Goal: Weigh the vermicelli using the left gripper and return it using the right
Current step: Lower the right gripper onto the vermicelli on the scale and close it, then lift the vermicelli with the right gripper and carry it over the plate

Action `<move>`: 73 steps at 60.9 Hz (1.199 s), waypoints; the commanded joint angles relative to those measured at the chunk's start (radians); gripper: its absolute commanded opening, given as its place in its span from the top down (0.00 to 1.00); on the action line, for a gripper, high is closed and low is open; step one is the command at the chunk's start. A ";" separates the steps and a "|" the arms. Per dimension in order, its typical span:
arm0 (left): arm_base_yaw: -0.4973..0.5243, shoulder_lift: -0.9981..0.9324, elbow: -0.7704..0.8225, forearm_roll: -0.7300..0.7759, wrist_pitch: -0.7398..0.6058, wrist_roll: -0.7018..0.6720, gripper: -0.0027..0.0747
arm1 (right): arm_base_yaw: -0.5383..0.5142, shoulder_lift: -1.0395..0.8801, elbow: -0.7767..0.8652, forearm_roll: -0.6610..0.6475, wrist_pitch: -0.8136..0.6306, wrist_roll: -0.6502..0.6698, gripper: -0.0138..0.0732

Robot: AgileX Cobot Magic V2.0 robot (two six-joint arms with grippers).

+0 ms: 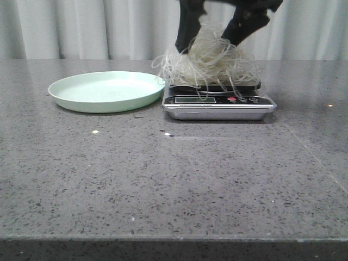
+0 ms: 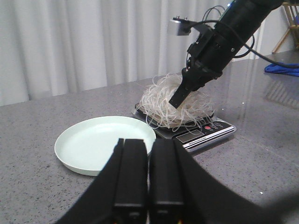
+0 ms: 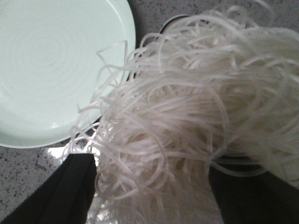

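- Black fingers of the left gripper (image 2: 148, 175) fill the lower middle of the left wrist view, pressed together on nothing, parked short of the pale green plate (image 2: 88, 148).
- Vermicelli (image 1: 209, 61) sits heaped on the digital kitchen scale (image 1: 218, 103) at centre right of the front view, loose strands trailing over the scale's left edge toward the plate's rim.
- At the top of that view the right gripper (image 1: 215, 33) has its fingers sunk into the tangle on either side, not yet clamped tight, as far as the views show.
- Risk: a shallow pinch could lift only some of the noodles, leaving the rest on the scale.
- Risk: trailing loops may snag the scale's corner and drag it, or drop onto the speckled grey table (image 1: 174, 179) short of the plate.
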 commanded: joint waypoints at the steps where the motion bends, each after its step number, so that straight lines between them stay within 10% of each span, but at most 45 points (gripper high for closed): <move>1: 0.002 0.008 -0.025 -0.011 -0.084 -0.003 0.80 | -0.001 0.008 -0.037 -0.001 0.019 -0.005 0.15; 11: 0.002 0.008 -0.025 -0.011 -0.084 -0.003 0.80 | -0.001 0.058 -0.045 -0.025 0.059 -0.005 0.27; 20: 0.002 0.008 -0.025 -0.011 -0.084 -0.003 0.80 | -0.001 0.059 -0.053 -0.051 0.077 -0.005 0.70; 73: 0.002 0.008 -0.025 -0.013 -0.084 -0.003 0.80 | 0.198 0.217 -0.482 0.080 0.034 -0.005 0.62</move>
